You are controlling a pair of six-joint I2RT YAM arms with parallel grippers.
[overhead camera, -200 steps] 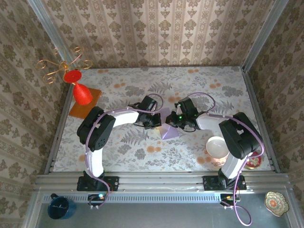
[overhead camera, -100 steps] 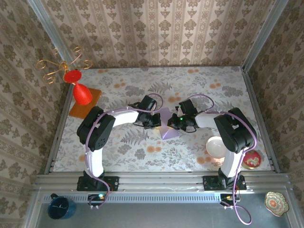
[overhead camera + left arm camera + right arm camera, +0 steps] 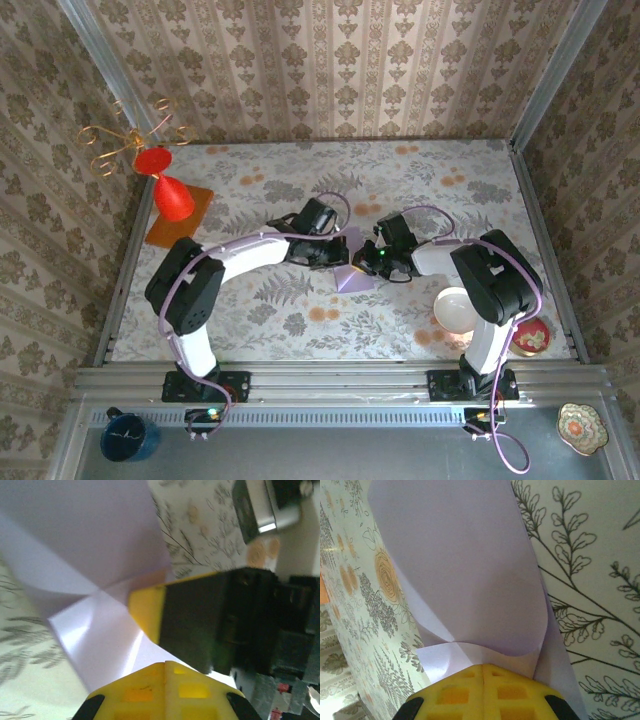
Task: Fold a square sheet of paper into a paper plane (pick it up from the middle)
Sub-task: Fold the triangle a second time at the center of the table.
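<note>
The square sheet of paper (image 3: 353,277) is pale lilac, partly folded with diagonal creases, and lies mid-table between both grippers. My left gripper (image 3: 337,252) meets it from the left, my right gripper (image 3: 364,262) from the right. In the left wrist view the yellow fingers (image 3: 150,690) are pressed together at the sheet (image 3: 95,550), a creased flap leading into their tip; the other gripper's yellow finger (image 3: 147,612) sits just beyond. In the right wrist view the gripper (image 3: 483,667) is shut with a curled flap of the sheet (image 3: 460,565) running into its tip.
A red cone-shaped vase (image 3: 172,196) stands on an orange mat (image 3: 187,218) at the far left, beside a gold wire ornament (image 3: 125,141). A white bowl (image 3: 457,309) and a red dish (image 3: 532,337) sit near the right arm's base. Walls enclose the table.
The right gripper moved down at the paper and stays at it. The left arm's elbow swung outward and its gripper shifted slightly right. The paper's upper flap rose.
</note>
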